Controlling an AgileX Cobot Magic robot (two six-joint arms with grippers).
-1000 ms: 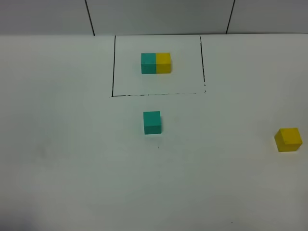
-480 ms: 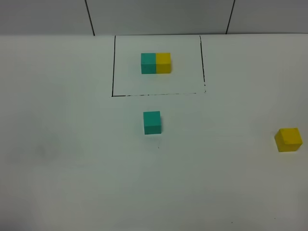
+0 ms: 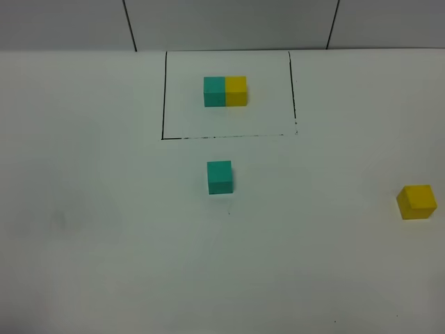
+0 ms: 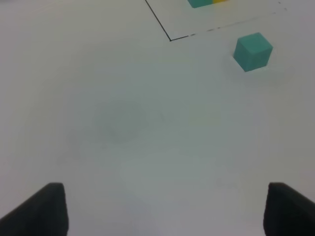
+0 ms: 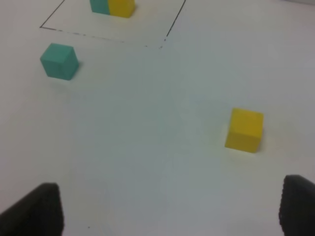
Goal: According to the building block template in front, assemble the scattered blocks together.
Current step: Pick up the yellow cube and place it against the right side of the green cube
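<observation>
The template (image 3: 225,91) is a teal and yellow bar, teal on the left, inside a black drawn rectangle (image 3: 164,97) at the back of the white table. The loose teal cube (image 3: 220,177) sits just in front of the rectangle. The loose yellow cube (image 3: 416,202) sits far right. Neither gripper shows in the high view. In the left wrist view, the left gripper (image 4: 165,209) is open and empty, well short of the teal cube (image 4: 252,51). In the right wrist view, the right gripper (image 5: 170,209) is open and empty, with the yellow cube (image 5: 244,130) ahead of it.
The white table (image 3: 111,229) ends at a grey back wall with two dark seams (image 3: 129,24). The right wrist view also shows the teal cube (image 5: 59,60) and the template (image 5: 112,7).
</observation>
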